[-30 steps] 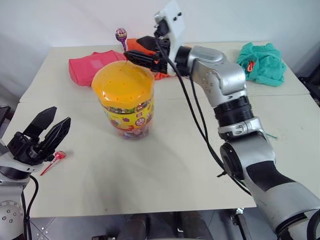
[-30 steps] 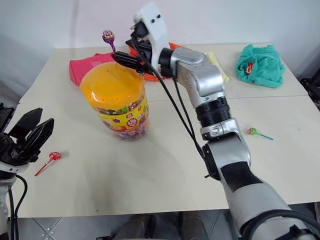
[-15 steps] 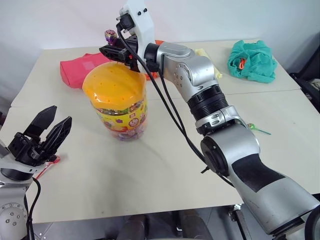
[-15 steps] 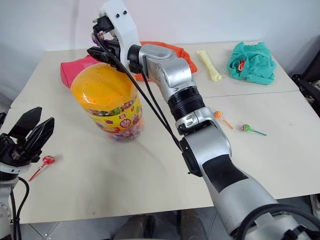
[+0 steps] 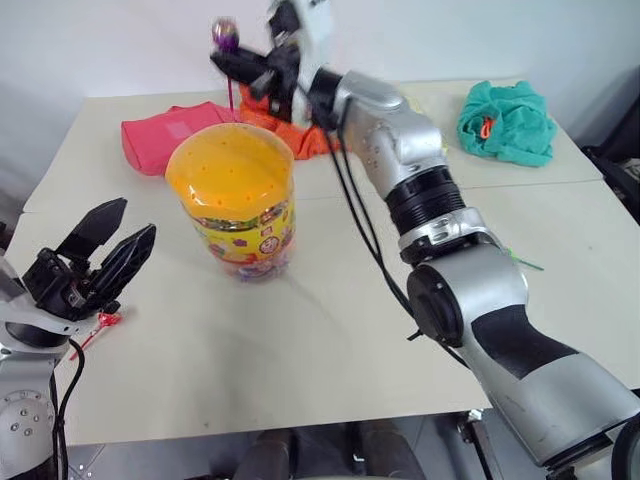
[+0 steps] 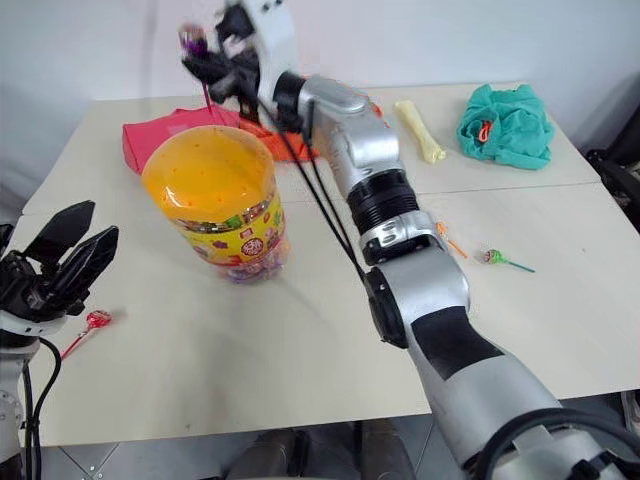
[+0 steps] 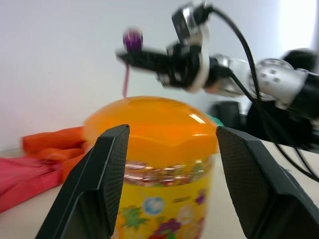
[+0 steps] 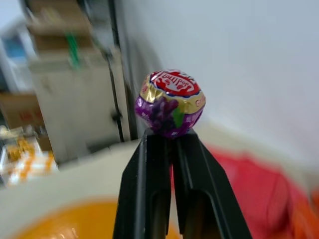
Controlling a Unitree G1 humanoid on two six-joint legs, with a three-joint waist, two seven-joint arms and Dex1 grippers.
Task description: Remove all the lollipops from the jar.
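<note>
right gripper: pinching the purple lollipop by its stick, above the jar
left gripper: fingers spread, left of the jar
red lollipop: on the table, left of the jar

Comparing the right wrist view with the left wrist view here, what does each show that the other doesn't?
Right wrist view: the printed wrapper of the purple lollipop up close, the right tool shut on its stick just under the candy. Left wrist view: the jar with its yellow label, framed between the open left tool fingers, and the right arm reaching in. Both: the purple lollipop above the jar's orange lid, red cloth behind.
</note>
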